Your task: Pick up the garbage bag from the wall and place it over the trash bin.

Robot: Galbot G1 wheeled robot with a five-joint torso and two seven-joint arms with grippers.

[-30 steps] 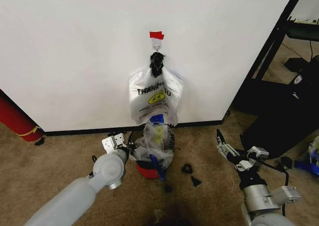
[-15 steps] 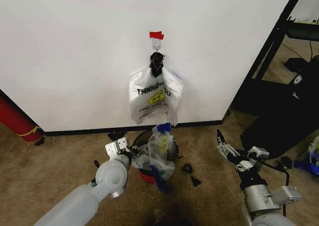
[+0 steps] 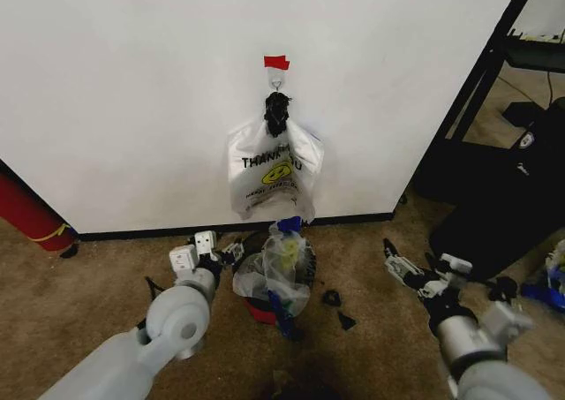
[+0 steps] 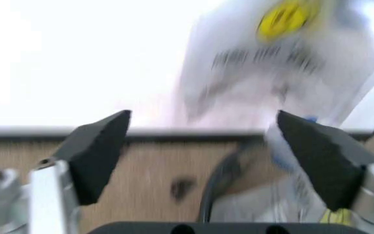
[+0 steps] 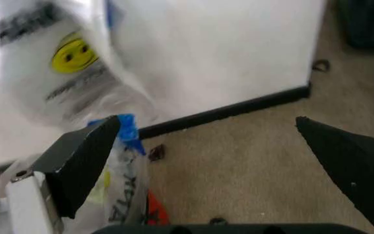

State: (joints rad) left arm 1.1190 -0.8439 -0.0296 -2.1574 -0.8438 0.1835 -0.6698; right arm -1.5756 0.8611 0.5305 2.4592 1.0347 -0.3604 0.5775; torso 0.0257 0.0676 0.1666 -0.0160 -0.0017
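The left tool point(image 3: 216, 252) is released beside the garbage bag point(image 3: 281, 267), which sits crumpled over the trash bin point(image 3: 261, 309) on the carpet. The right tool point(image 3: 408, 273) is also released. The bag looks thin, light, slippery (yellow smiley, blue patch); I would grip its rim.
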